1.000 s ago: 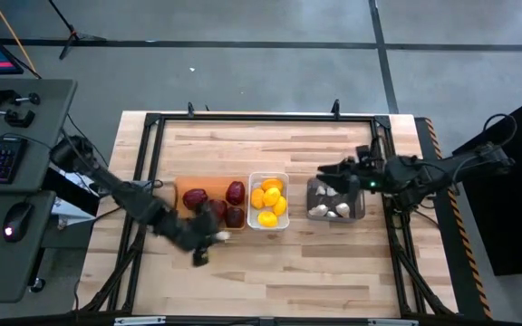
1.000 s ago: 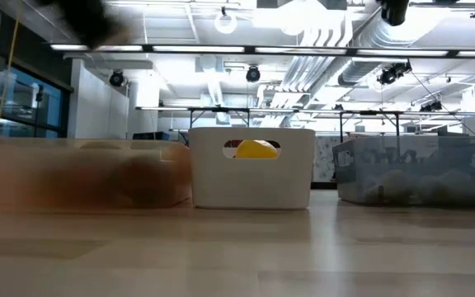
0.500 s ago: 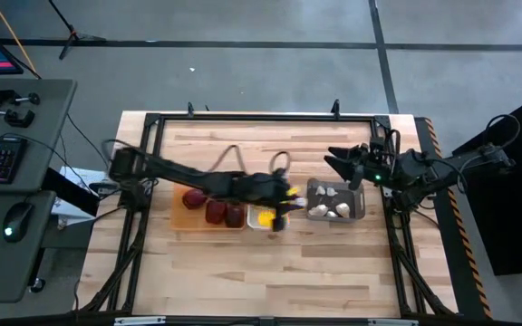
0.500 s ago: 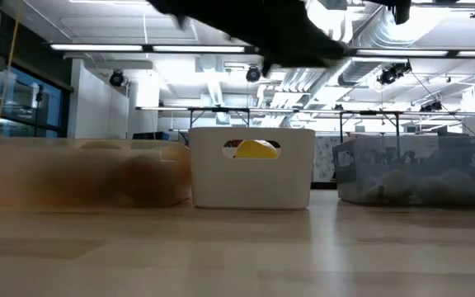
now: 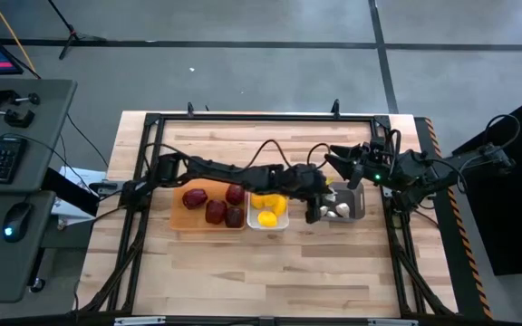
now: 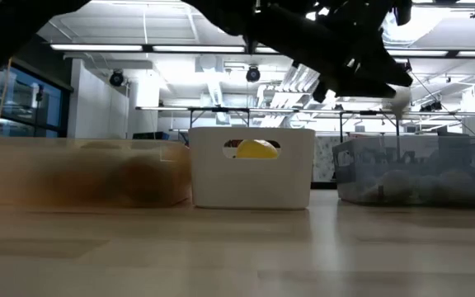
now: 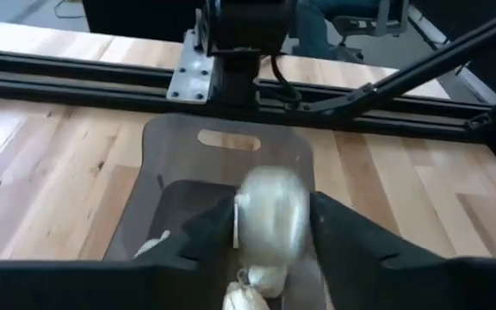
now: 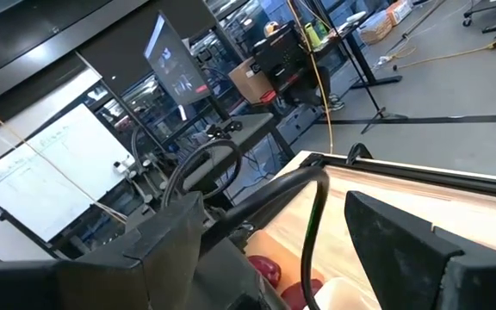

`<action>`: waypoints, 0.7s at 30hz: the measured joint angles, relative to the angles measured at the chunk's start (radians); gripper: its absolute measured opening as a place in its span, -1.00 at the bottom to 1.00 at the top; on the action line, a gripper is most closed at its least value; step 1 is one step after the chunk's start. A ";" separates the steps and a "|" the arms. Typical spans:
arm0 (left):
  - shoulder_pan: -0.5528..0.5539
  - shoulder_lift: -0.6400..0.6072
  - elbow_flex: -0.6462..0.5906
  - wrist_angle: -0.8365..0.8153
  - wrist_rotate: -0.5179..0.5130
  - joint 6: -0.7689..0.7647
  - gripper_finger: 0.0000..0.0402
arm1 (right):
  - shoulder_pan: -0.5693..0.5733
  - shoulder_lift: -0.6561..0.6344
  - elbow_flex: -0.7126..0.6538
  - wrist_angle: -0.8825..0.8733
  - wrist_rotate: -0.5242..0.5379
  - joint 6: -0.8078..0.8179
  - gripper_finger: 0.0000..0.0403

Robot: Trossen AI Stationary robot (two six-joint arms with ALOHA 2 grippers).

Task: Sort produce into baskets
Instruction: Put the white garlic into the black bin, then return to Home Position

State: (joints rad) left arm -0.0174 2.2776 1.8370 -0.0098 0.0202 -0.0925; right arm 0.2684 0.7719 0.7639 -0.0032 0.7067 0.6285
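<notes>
Wooden table (image 5: 243, 267): left pincer (image 7: 269, 228) carries garlic bulb (image 7: 271, 222) over grey bin (image 7: 170, 185).

High view: straight down over my whole pale wooden table (image 5: 270, 263). Low view: level at tabletop height, facing the room, close to the white plastic bin (image 6: 251, 167), also seen from overhead. My left wrist camera looks close onto the dark grey bin (image 7: 222, 172); my right wrist camera faces the room.

A wooden table (image 5: 270, 267) carries an orange tray (image 5: 178, 215), white bin (image 5: 267, 224) and grey bin (image 5: 359, 208) in a row.
</notes>
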 joint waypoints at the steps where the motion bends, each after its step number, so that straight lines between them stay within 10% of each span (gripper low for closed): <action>1: 0.001 0.001 0.012 -0.010 0.004 0.000 -0.27 | 0.000 0.000 0.000 0.001 0.000 0.000 0.35; 13: 0.043 -0.248 -0.045 -0.477 -0.023 0.042 0.08 | 0.000 -0.076 0.000 -0.001 0.000 -0.086 0.35; 21: 0.027 -0.721 -0.550 -0.237 -0.135 -0.056 -0.34 | 0.000 -0.083 0.001 -0.044 -0.001 -0.083 0.35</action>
State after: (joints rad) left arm 0.0093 1.5570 1.2875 -0.2467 -0.1145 -0.1481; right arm 0.2687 0.6888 0.7650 -0.0476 0.7058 0.5457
